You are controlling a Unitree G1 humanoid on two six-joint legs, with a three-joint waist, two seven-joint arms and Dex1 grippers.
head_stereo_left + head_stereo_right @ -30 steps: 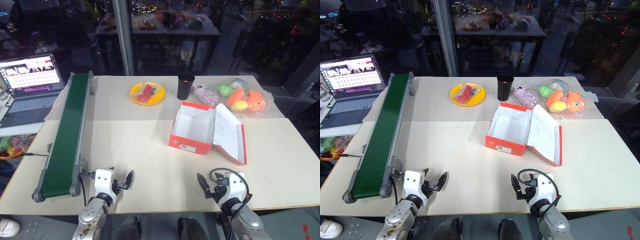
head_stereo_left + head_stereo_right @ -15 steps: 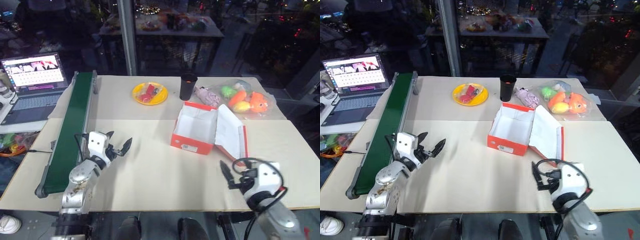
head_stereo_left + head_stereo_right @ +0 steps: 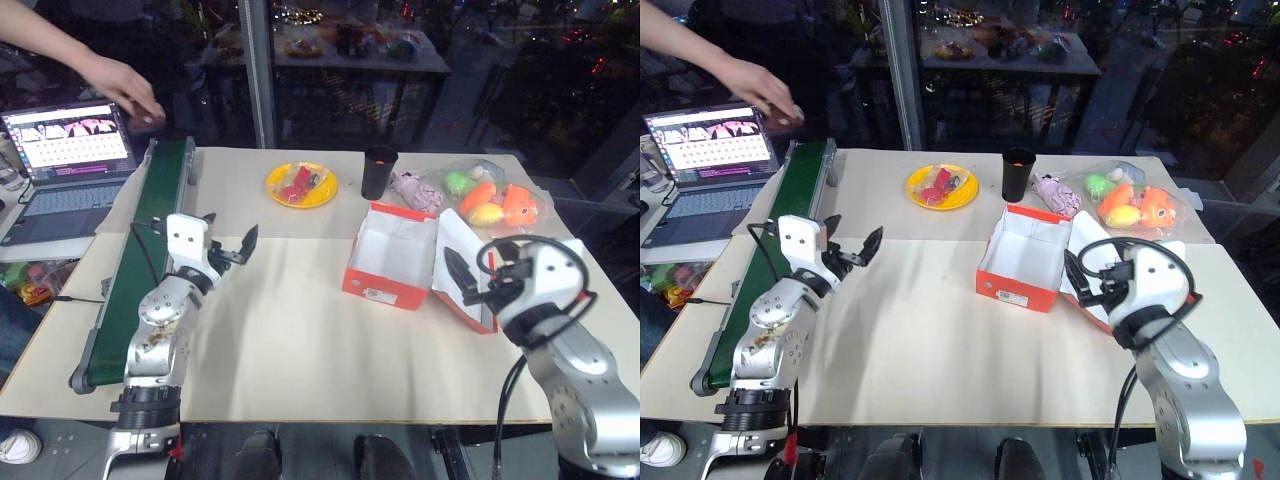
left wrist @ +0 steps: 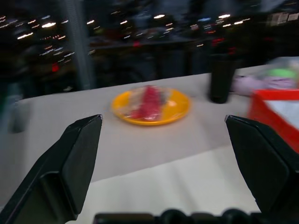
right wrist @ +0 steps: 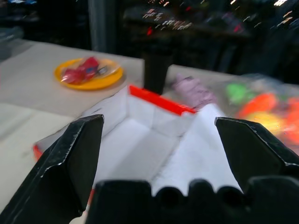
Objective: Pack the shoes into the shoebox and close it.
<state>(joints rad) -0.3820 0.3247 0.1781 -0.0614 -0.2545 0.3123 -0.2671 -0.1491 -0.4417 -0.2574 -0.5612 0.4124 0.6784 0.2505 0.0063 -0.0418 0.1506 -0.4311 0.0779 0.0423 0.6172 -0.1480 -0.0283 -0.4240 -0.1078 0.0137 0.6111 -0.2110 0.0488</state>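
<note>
Shoebox point(image 3: 392, 262) open on the table point(image 3: 300, 340), white inside bare, lid folded out to its right; no shoes on the table, so packing looks not yet begun and the next move calls for finding the pair. Left gripper point(image 3: 228, 244) and right gripper point(image 3: 457, 270) both spread wide, empty; right just beside the lid, left well apart near the green conveyor point(image 3: 140, 260)

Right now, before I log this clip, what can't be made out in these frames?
- Text on the shoebox end label: too small in the head views.
- Laptop screen contents: too small.
- The person: cut off by the top-left edge beyond the forearm.
</note>
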